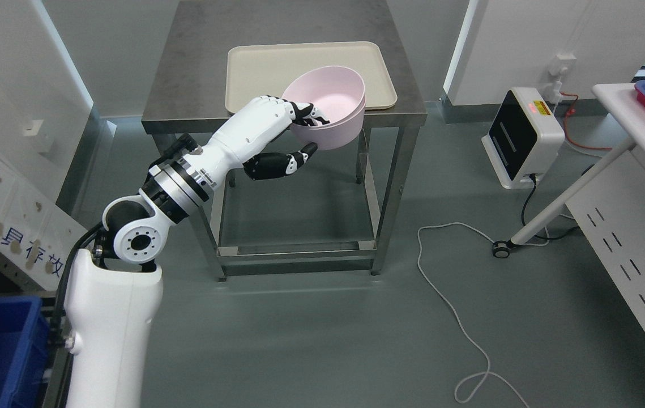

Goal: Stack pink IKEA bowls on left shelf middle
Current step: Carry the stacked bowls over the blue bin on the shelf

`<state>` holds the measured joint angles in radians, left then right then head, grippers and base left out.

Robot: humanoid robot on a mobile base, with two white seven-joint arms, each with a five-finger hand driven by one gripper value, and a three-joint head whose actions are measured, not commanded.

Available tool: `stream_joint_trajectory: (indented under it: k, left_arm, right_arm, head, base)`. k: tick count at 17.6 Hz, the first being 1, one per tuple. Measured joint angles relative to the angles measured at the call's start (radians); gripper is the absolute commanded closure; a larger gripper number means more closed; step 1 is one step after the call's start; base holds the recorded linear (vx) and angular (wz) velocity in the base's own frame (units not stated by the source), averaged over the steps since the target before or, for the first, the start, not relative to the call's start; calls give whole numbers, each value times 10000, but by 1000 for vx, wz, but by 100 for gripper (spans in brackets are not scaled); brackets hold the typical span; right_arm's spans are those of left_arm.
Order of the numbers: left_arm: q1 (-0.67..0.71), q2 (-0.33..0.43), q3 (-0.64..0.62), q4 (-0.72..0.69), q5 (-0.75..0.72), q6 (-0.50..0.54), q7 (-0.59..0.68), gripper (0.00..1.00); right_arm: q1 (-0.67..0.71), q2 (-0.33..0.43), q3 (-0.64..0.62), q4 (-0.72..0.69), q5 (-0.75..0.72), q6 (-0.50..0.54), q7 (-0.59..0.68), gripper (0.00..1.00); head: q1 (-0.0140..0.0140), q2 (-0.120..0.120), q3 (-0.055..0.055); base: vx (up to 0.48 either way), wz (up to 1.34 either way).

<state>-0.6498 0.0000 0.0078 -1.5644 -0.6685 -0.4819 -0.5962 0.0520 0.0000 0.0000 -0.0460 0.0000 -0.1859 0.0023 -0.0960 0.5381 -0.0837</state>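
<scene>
The left robot hand (299, 133) has hold of the pink bowls (328, 113) by the near rim, fingers hooked inside and thumb beneath the outer wall. A double edge on the right side suggests two bowls already nested, though from this angle that is hard to confirm. The bowls hang tilted in the air at the front edge of the steel desk (186, 73), over the near edge of the beige tray (260, 68), not resting on either. So the pickup looks done; the carry to the left shelf and the setting-down remain. No shelf level shows clearly here.
</scene>
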Motion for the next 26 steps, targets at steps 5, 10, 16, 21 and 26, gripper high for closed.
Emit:
stream_joint_trajectory:
  k: [5, 10, 16, 21, 26]
  left_arm:
    - [-53, 0, 21, -60, 341, 43, 74, 98]
    - [-476, 0, 131, -159, 560, -6, 92, 97]
    - [-783, 0, 332, -215, 627, 321, 51, 97]
    - [-885, 0, 584, -232, 655, 405, 23, 97]
    - [-1126, 0, 735, -236, 666, 608, 23, 96]
  right_arm:
    - [0, 0, 0, 0, 0, 0, 0, 0]
    - [3, 0, 0, 0, 0, 0, 0, 0]
    - [4, 0, 0, 0, 0, 0, 0, 0]
    - [4, 0, 0, 0, 0, 0, 0, 0]
    - [7, 0, 0, 1, 0, 0, -1, 0]
  head:
    - [0, 0, 0]
    - [0, 0, 0]
    - [0, 0, 0]
    - [0, 0, 0]
    - [0, 0, 0]
  base:
    - [-320, 106]
    - [-410, 110]
    - [-414, 313]
    - [-348, 547]
    - [-256, 858]
